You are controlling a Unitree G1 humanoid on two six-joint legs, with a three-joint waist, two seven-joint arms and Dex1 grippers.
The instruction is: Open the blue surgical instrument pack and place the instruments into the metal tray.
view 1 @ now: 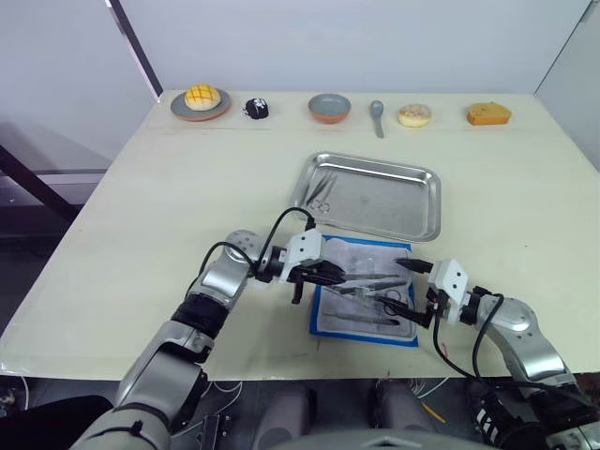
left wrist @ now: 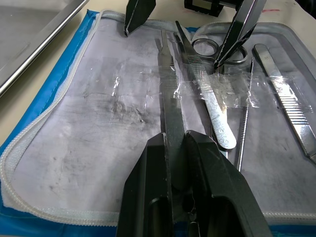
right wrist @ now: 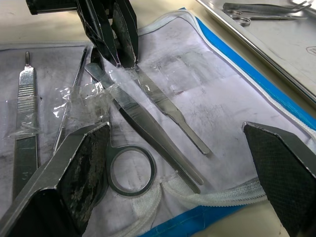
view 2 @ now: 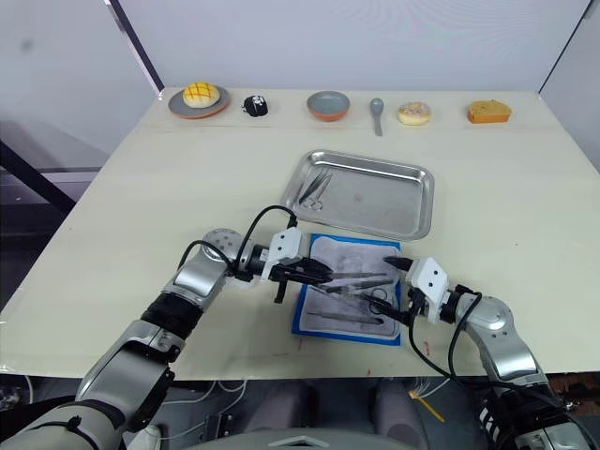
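Note:
The blue surgical instrument pack (view 1: 375,338) lies opened flat in front of the metal tray (view 1: 375,202), its grey-white lining (left wrist: 98,123) facing up. Several instruments (view 1: 375,296) rest on the lining, among them ring-handled scissors (right wrist: 132,170) and a ridged handle (left wrist: 291,113). My left gripper (left wrist: 175,140) is shut on one slim flat instrument (left wrist: 170,89) at the pack's left-middle. At the pack's right edge my right gripper (view 1: 419,292) stands open, its fingers (right wrist: 84,163) on either side of the scissors' ring. Two instruments (view 1: 322,192) lie in the tray's left end.
Along the table's far edge stand a plate with a yellow bun (view 1: 201,99), a small black object (view 1: 257,109), a round grey bowl (view 1: 329,108), a grey spoon (view 1: 377,114), a donut (view 1: 414,114) and a cake piece (view 1: 488,113). The table's front edge runs beneath both arms.

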